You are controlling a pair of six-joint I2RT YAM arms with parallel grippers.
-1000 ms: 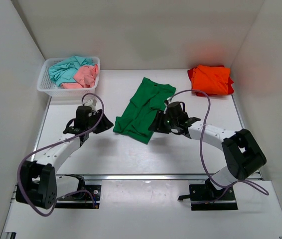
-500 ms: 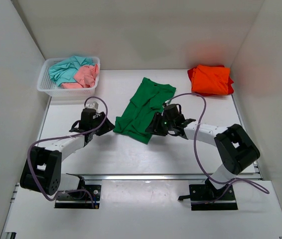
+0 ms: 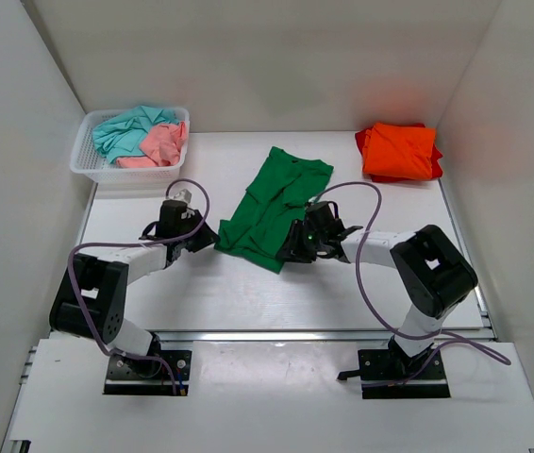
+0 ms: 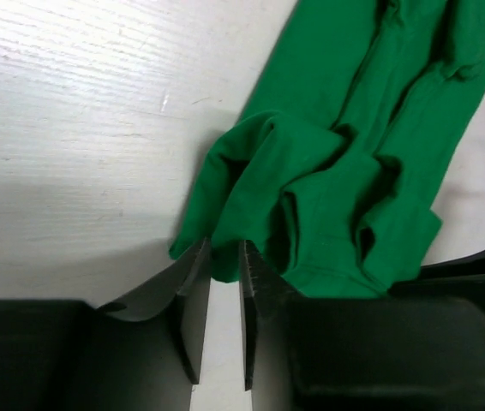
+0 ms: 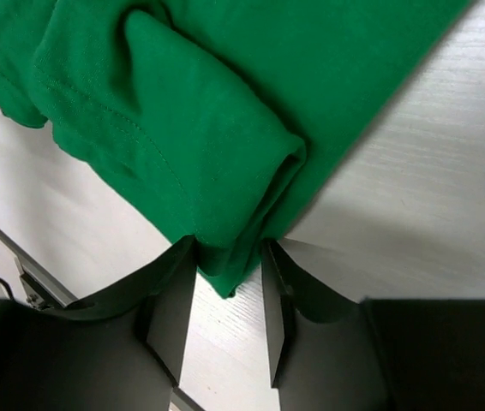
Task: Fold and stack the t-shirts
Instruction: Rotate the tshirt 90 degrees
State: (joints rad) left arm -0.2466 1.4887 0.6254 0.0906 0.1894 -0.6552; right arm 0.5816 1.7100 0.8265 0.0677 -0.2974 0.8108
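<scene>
Your green t-shirt [image 3: 274, 201] lies mid-worktop [image 3: 201, 283] as a long, creased diagonal band, its near end bunched into rolled folds. Your left tool [image 4: 222, 261] is clenched on that end's left corner, your right tool [image 5: 228, 257] still closing on its right corner. The orange t-shirt [image 3: 399, 151] sits folded at the far right. The teal t-shirt [image 3: 125, 127] and pink t-shirt [image 3: 163, 143] lie crumpled in the basket [image 3: 88, 165].

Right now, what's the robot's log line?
left gripper: shut on green shirt | right gripper: closing on green shirt | orange shirt: folded, far right | basket: teal shirt, pink shirt
</scene>
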